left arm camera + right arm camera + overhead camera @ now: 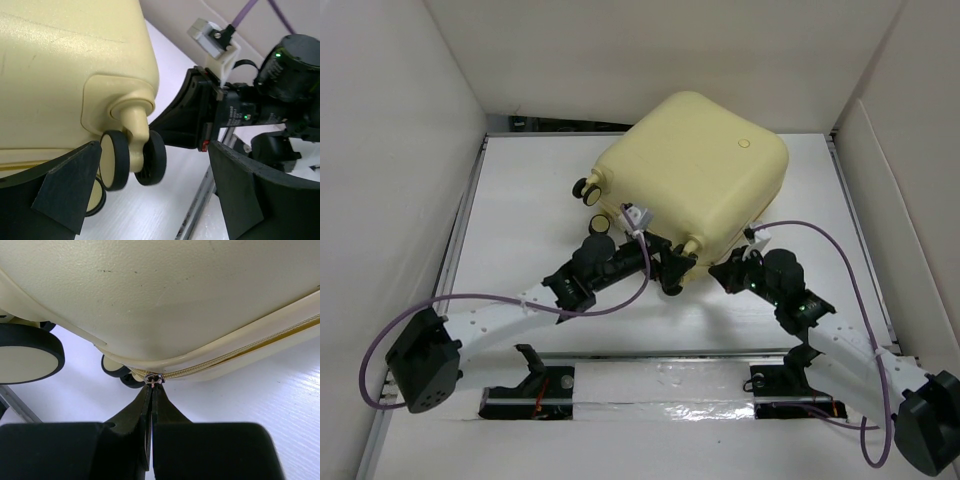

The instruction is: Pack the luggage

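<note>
While the luggage (695, 165) lies shut at the far middle of the counter (520, 200), right jaws pinch its zipper pull (154, 380) at the near corner and left jaws gape beside a wheel (116, 160), so zipping looks unfinished.

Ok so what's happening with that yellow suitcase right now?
Two robot arms are working on the closed pale yellow luggage, which lies on the table. The right gripper is pinched shut on the zipper pull at the seam, near a corner. The left gripper stands open with a caster wheel between its jaws, gripping nothing.
</note>
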Tool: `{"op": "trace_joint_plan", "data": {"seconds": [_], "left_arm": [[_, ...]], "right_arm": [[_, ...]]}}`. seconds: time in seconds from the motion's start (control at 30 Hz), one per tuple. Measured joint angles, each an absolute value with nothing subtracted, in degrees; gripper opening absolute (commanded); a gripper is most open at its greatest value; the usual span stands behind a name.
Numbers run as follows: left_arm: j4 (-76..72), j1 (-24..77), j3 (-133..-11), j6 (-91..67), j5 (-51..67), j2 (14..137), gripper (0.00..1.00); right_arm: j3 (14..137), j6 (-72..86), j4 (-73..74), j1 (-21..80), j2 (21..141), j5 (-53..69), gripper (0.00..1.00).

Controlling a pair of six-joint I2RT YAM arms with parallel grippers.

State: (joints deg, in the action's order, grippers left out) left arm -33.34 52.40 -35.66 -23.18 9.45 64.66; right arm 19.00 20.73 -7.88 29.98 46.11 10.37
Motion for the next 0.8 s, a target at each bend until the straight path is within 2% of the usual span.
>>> {"op": "trace_joint_plan", "data": {"seconds": [0.23, 0.37, 0.4, 0.47, 0.5, 0.6, 0.8], "left_arm": [[-25.6, 53.9, -43.4, -19.6, 8.1, 74.5, 0.67], [-19.4, 55.7, -47.7, -17.3, 4.3, 78.0, 0.66], [-18.1, 56.3, -48.5, -16.7, 3.1, 78.4, 0.62], [-16.3, 56.9, -49.8, -16.1, 1.9, 78.7, 0.38], [-16.5, 57.4, -50.5, -15.9, 1.2, 78.8, 0.21], [-15.2, 57.8, -51.8, -16.3, 0.3, 79.3, 0.02], [-12.9, 57.6, -56.9, -20.1, 3.4, 83.9, 0.0]], "right_arm": [[19.0, 20.5, -7.3, 29.6, 45.6, 10.7, 0.0], [19.0, 20.2, -6.3, 29.6, 44.7, 10.8, 0.0], [19.0, 20.1, -6.0, 29.5, 44.5, 10.8, 0.0], [19.0, 19.9, -5.5, 29.3, 44.1, 10.8, 0.0], [19.0, 19.8, -5.3, 29.3, 43.9, 10.8, 0.0], [19.0, 19.7, -5.0, 29.3, 43.7, 10.8, 0.0], [18.7, 20.7, -5.6, 33.5, 43.9, 4.7, 0.0]]}}
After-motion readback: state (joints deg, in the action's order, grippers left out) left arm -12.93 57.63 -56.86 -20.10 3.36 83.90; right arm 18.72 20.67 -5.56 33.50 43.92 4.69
